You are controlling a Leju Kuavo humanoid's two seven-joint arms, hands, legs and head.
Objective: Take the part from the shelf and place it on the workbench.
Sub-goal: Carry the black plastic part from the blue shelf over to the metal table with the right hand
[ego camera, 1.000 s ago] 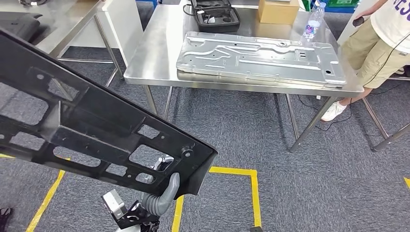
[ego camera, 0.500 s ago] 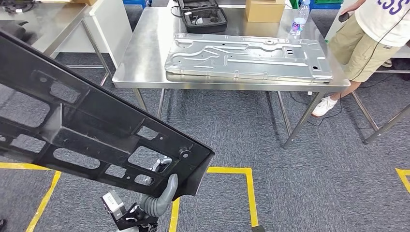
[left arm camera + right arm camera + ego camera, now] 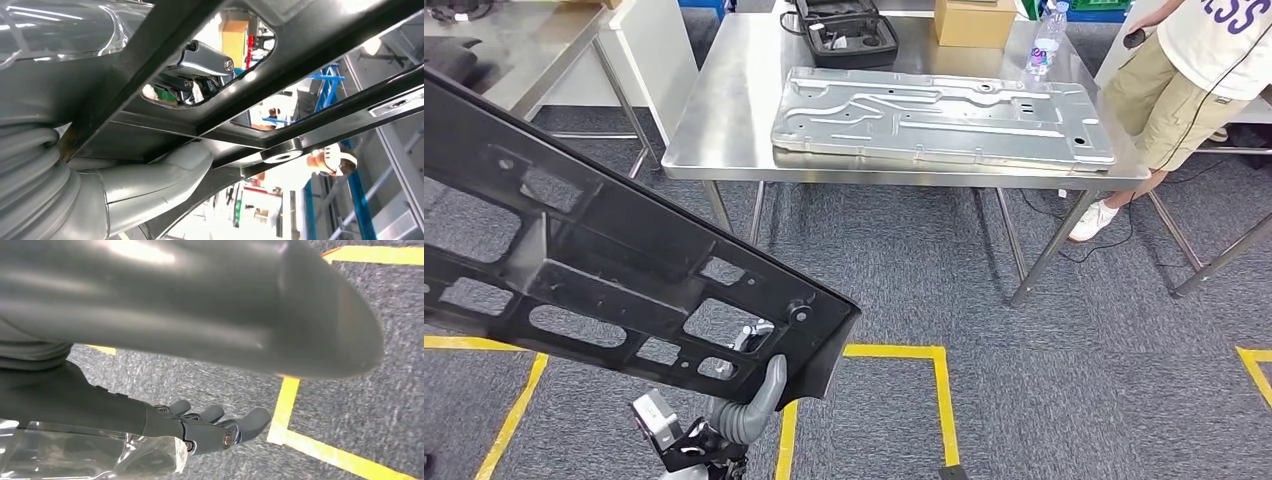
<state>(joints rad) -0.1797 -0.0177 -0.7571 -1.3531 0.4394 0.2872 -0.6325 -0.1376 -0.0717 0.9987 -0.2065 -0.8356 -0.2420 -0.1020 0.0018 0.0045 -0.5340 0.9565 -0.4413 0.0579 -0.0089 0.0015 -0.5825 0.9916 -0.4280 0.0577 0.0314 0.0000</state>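
Note:
The part is a long black plastic frame [image 3: 594, 260] with several cut-outs, slanting from the upper left down to the lower middle of the head view. My left hand [image 3: 759, 395] grips its near end, the grey thumb on the edge. In the left wrist view the thumb [image 3: 155, 175] presses the frame [image 3: 165, 125], and shiny fingers [image 3: 200, 57] show through a cut-out. My right hand [image 3: 210, 427] hangs over the carpet, fingers apart and holding nothing. The steel workbench [image 3: 724, 110] stands ahead.
A large stamped metal panel [image 3: 944, 115] covers much of the workbench, with a black case [image 3: 844, 30], a cardboard box [image 3: 974, 20] and a bottle [image 3: 1046, 45] at its back. A person [image 3: 1194, 70] stands at its right end. Another steel table [image 3: 534, 40] is far left. Yellow tape [image 3: 904, 352] marks the carpet.
The whole picture has shifted, so the camera moved: the workbench now sits slightly further left and higher. The frame stays in my left hand's grip.

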